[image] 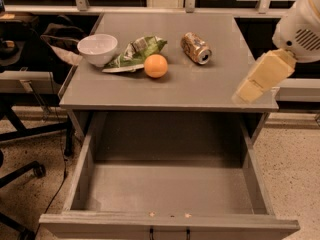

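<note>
My gripper (248, 90) hangs at the right of the camera view, over the front right corner of the grey table (200, 89), pointing down and left. It holds nothing that I can see. Nearest to it is a drink can (196, 48) lying on its side at the back of the tabletop. An orange (155, 65) sits near the middle, touching a crumpled green chip bag (135, 53). A white bowl (97, 48) stands upright at the left. Below the tabletop, the drawer (170, 189) is pulled out and has nothing in it.
A black office chair base (22, 171) and a cable stand on the speckled floor at the left. A dark bag (57, 34) lies on a side surface behind the bowl. Window frames run along the back.
</note>
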`<act>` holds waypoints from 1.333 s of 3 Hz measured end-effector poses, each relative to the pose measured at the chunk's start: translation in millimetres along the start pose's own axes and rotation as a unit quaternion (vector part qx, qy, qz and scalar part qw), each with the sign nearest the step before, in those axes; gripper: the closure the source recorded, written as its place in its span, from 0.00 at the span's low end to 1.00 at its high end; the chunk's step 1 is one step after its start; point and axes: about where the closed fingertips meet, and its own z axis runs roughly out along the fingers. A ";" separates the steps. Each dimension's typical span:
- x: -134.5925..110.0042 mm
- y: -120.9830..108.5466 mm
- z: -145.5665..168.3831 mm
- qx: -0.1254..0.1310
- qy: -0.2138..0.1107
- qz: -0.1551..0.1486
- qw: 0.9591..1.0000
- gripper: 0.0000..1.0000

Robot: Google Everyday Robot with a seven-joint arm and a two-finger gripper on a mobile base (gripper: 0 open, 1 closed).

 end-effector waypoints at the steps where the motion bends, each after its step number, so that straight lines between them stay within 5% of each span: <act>1: -21.7 -24.4 10.6 0.019 0.003 0.035 0.999 0.00; 2: -39.2 -46.0 16.7 0.035 0.009 0.052 0.998 0.00; 4: -37.1 -46.1 17.4 0.034 -0.003 0.060 0.998 0.00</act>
